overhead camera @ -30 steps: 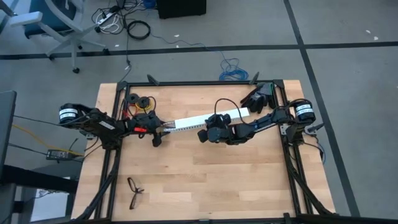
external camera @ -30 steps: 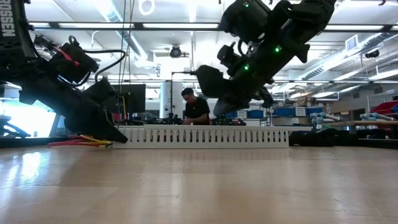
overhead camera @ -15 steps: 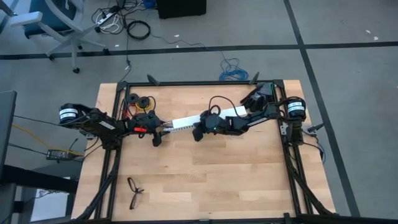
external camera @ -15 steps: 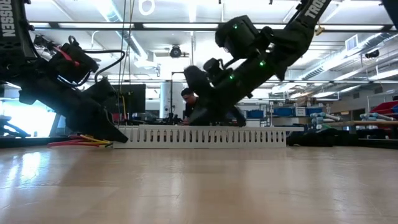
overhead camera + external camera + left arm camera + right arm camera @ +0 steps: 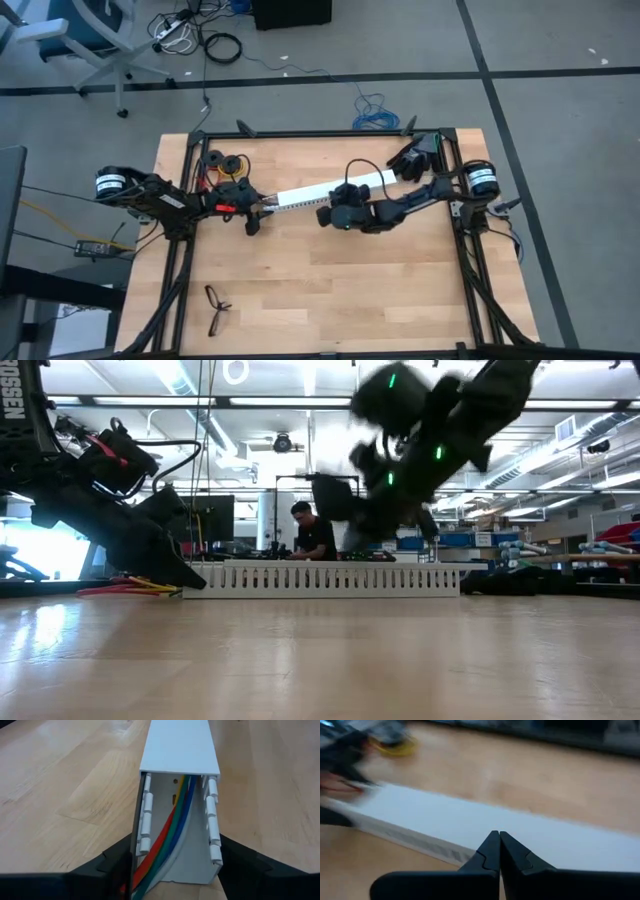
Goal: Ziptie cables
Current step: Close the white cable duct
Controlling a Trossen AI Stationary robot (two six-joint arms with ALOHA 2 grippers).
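The left end effector (image 5: 262, 205) sits low on the tabletop (image 5: 330, 280) toward its left edge, its two dark fingers (image 5: 117, 862) on either side of the open end of the white rail (image 5: 330, 192), clamped on that end. The rail lies slantwise across the far half of the tabletop, running from the left end effector up toward the far right corner. In the left wrist view the cables (image 5: 167, 840) run along inside the rail's channel: orange, green and blue strands side by side, coming out at the open end between the fingers. The slotted side wall of the rail (image 5: 325, 578) shows in the low view as a row of white teeth.

The right end effector (image 5: 326, 214) is near the middle of the tabletop, just at the near side of the rail and raised above it; its fingers (image 5: 492, 851) are pressed together with nothing between them
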